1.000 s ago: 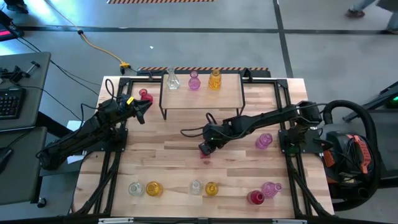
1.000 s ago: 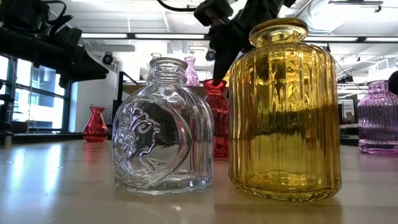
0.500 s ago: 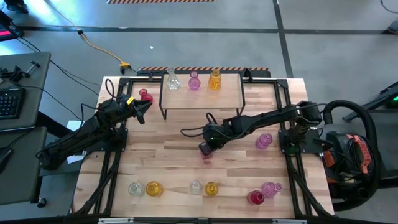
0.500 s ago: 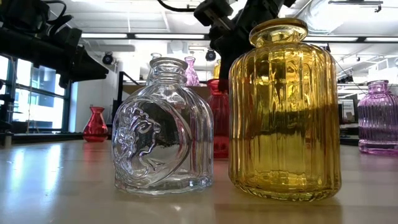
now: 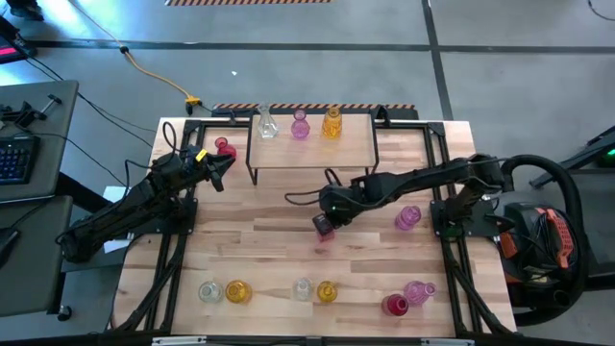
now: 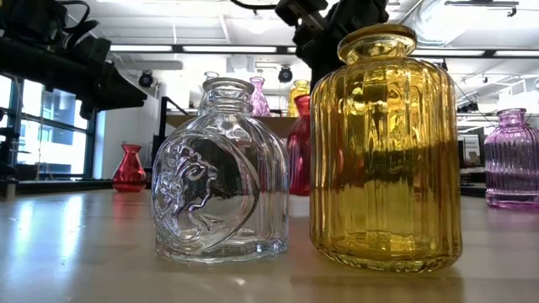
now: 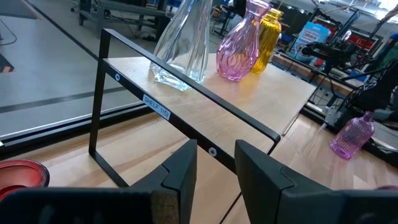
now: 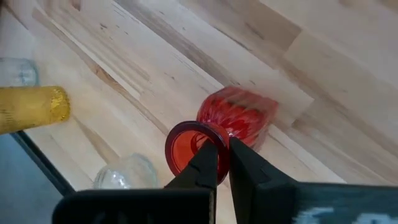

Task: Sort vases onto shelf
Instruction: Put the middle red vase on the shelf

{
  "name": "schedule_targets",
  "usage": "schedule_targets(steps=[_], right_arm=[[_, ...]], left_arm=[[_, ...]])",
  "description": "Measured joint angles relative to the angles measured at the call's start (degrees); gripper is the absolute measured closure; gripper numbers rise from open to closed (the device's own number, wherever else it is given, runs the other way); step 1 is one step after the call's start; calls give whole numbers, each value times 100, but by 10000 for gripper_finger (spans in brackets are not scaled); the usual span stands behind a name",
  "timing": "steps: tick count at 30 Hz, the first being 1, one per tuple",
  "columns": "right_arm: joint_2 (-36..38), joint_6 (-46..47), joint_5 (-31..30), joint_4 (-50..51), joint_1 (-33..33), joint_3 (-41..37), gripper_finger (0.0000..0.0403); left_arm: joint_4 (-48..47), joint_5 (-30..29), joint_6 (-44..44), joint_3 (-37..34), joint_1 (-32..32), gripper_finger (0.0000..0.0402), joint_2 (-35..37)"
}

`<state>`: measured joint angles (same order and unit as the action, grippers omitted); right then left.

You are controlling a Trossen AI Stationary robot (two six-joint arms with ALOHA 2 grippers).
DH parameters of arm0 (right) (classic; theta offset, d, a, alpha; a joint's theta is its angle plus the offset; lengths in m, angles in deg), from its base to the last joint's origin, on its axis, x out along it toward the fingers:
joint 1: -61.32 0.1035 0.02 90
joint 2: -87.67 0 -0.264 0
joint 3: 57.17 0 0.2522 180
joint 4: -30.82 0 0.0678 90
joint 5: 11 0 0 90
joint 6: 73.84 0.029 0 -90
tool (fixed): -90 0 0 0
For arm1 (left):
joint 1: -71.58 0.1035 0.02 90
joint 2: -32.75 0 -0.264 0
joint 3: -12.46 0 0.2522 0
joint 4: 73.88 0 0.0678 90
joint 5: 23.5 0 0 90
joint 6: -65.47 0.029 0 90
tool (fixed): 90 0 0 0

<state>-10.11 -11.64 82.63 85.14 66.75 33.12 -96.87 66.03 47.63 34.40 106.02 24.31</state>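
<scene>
The shelf (image 5: 312,144) stands at the table's far middle with a clear (image 5: 266,123), a pink (image 5: 300,125) and an amber vase (image 5: 332,123) on it. My right gripper (image 5: 325,223) is over the table's middle, shut on a red vase (image 8: 239,121) that is off the tabletop (image 6: 301,147). My left gripper (image 7: 216,165) waits open at the far left, level, facing the shelf (image 7: 249,93). Beside it a second red vase (image 5: 225,147) stands on its base. My right gripper holds the red vase by its mouth rim (image 8: 225,135). One finger (image 8: 208,163) is inside the mouth and the other (image 8: 244,163) outside against the neck. The fingers come slanting down from above. The vase hangs below them, clear of the table.
Along the near edge stand a clear (image 5: 209,290), an amber (image 5: 237,290), a clear (image 5: 303,288) and an amber vase (image 5: 327,290), then a red (image 5: 395,306) and a pink one (image 5: 417,292). Another pink vase (image 5: 407,218) stands right of the held one.
My right gripper has shut on the red vase's rim and risen a little, drifting toward the table's right and far side. The vase, which stood on the table, now hangs clear of it.
</scene>
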Motion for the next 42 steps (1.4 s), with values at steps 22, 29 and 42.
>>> schedule_targets(steps=[22,29,42], right_arm=[[2280,-874,132,1363,-1392,0,402],[2451,-1519,14,1819,-2243,457,402],[1487,-2686,21,2589,-3881,1893,402]], left_arm=[[0,0,0,0,2,300,2],[0,0,0,0,0,300,0],[0,0,0,0,0,300,0]])
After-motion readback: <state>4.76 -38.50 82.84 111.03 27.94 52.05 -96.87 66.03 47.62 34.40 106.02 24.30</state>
